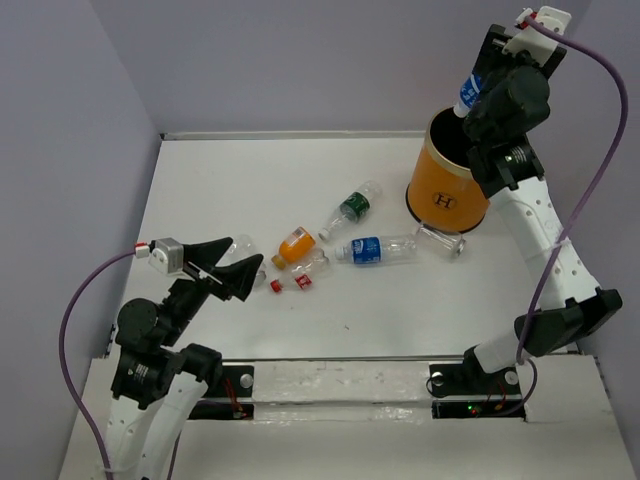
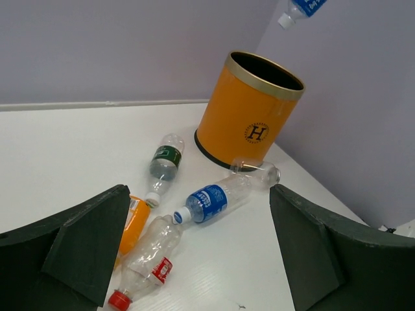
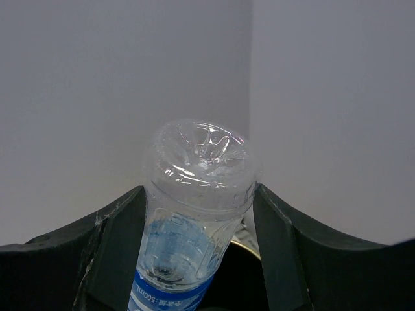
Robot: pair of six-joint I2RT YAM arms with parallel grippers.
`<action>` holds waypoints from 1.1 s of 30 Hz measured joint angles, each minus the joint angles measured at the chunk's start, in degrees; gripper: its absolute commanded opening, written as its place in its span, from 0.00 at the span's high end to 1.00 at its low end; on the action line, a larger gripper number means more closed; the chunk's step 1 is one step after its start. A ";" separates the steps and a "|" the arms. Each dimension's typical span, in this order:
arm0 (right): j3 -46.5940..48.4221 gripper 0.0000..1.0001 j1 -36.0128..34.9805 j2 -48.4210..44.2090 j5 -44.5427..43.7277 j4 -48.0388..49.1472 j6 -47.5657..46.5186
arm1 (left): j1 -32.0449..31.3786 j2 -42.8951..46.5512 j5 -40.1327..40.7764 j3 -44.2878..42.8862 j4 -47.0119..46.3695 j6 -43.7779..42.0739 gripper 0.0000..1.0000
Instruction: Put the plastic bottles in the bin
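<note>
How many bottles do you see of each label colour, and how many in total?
Blue-label bottles: 2, one held, one lying
Green-label bottle: 1
Red-label bottle: 1
Orange-filled bottle: 1
Unlabelled clear bottles: 2
Total: 7 visible

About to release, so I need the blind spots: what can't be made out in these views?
- Bin floor: dark, hidden by its wall in top and left wrist views; contents unknown.
- Blue-label bottle: cap end cut off by the right wrist view's bottom edge, base cut off by the left wrist view's top edge.
- Orange bottle: partly behind a finger of the left gripper, left wrist view.
</note>
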State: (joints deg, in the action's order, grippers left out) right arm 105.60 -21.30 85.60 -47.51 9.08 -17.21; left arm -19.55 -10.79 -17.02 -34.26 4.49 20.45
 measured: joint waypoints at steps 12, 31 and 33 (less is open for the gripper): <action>-14.51 0.00 7.08 6.62 0.26 4.09 -5.95 | -0.63 0.02 0.61 0.00 0.13 0.00 0.01; -6.60 0.06 -19.63 2.10 29.20 -16.98 22.82 | 0.44 -3.98 9.97 -1.20 3.98 0.02 0.01; -5.75 0.06 -23.89 7.02 32.24 -17.33 24.61 | 0.46 -3.87 13.92 -2.49 5.07 0.09 0.01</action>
State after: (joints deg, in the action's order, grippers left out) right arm 99.85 -45.19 92.62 -15.27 -8.25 7.40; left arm -19.09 -14.66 -3.09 -36.75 9.56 20.53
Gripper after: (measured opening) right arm 0.943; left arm 0.989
